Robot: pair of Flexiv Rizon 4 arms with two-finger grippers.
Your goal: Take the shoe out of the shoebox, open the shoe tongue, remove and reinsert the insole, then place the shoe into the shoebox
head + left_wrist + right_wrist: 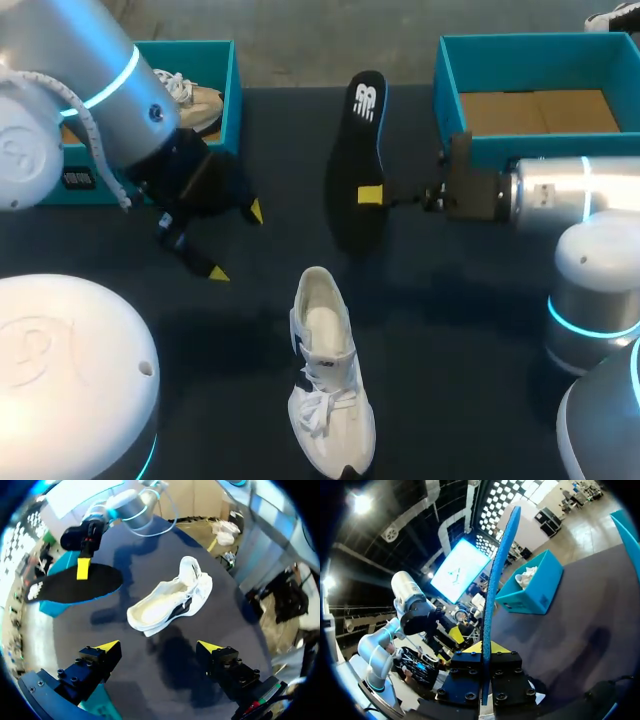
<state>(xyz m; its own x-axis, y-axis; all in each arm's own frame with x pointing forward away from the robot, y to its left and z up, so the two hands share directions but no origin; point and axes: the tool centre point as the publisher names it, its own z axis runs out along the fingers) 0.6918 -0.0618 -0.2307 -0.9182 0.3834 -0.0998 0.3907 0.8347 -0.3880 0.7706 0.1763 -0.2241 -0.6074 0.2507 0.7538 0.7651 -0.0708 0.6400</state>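
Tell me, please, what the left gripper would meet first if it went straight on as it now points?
Most likely the white shoe, straight ahead of the open left gripper; the black insole is off to one side. Depth is unclear, so the table might come first.

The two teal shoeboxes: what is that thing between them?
A black insole, gripped by the right end effector over the dark table; the head view shows it between the left shoebox and the right shoebox.
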